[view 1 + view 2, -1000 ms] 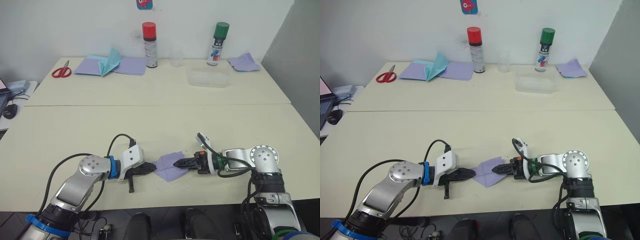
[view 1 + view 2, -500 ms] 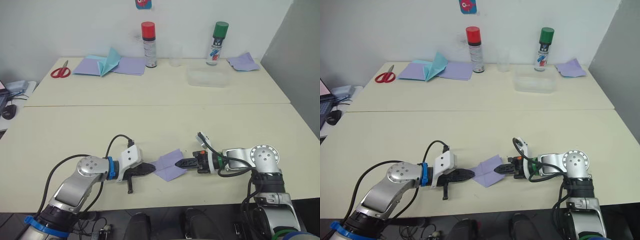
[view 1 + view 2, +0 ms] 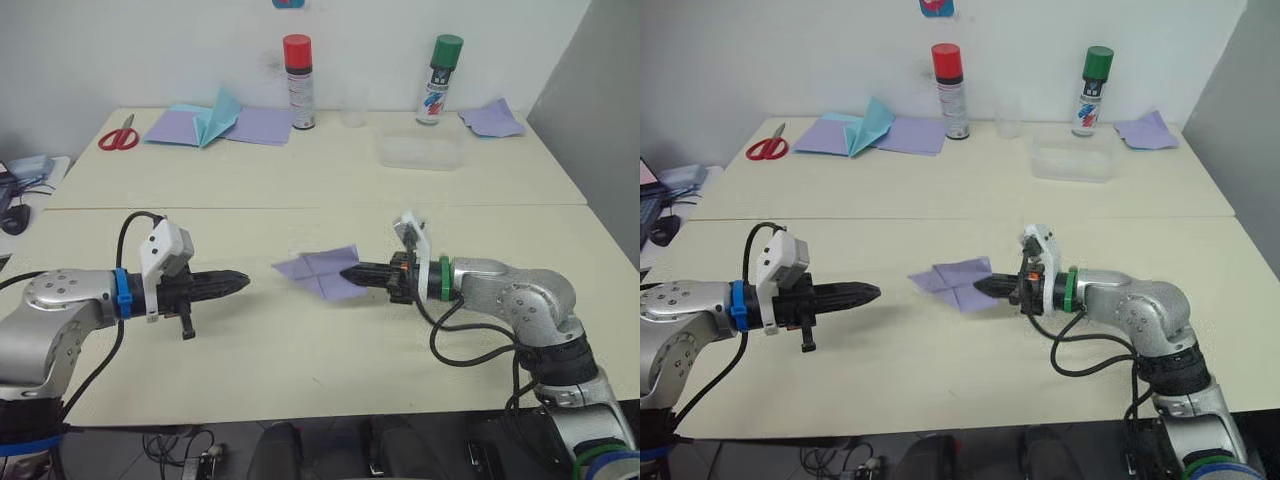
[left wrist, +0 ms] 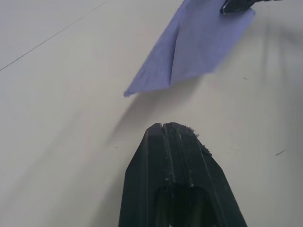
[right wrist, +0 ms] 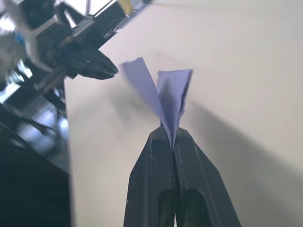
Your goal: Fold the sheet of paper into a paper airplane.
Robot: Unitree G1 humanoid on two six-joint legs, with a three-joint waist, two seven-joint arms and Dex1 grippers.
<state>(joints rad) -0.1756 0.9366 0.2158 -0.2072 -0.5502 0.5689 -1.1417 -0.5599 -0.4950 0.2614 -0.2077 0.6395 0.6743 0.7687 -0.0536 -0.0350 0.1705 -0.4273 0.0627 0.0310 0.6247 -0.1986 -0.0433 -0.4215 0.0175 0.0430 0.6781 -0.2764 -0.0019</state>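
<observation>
Paper [image 3: 322, 272] is held clear of the table [image 3: 300, 380], pinched at one end by the right gripper [image 3: 348, 273], whose two fingers are pressed together on the folded edge. The sheet of paper extends from the fingertips toward the robot's left, with two flaps spreading apart from a central crease. In the right wrist view the flaps form a narrow V rising from the clamped spine. This grip appears chosen to keep the crease together while leaving the free end exposed for the other arm.

Left gripper [image 3: 238, 282] is held level above the table, pointing at the free tip of the sheet. Its fingers are closed against each other and hold nothing. It is near the tip but apart from it, with bare table between the two. The sheet lies over the near half of the table, roughly midway between its left and right edges and well back from the far edge.

Judgement: the fold is partly made. The shape is pointed and creased but probably not finished, though the exact number of folds cannot be read from these views. The next move calls for the left gripper to open before it can take the free flap.
</observation>
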